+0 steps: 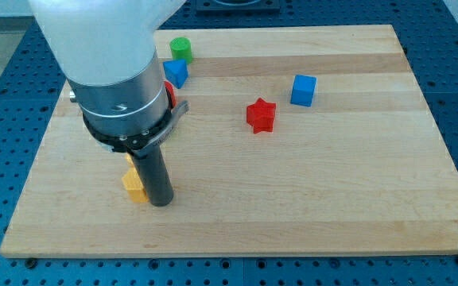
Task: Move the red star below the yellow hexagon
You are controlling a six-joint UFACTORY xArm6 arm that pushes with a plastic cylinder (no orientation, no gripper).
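The red star (261,115) lies on the wooden board (308,199) a little right of the middle, toward the view's top. A yellow block (133,185) sits low at the view's left, largely hidden behind the rod, so its shape is unclear. My tip (161,202) rests on the board, touching the yellow block's right side. The red star is far to the right of the tip and above it in the view.
A blue cube (303,90) lies just right of and above the red star. A green round block (181,49) and a blue block (176,73) sit near the top left. A red block (168,91) peeks from behind the arm.
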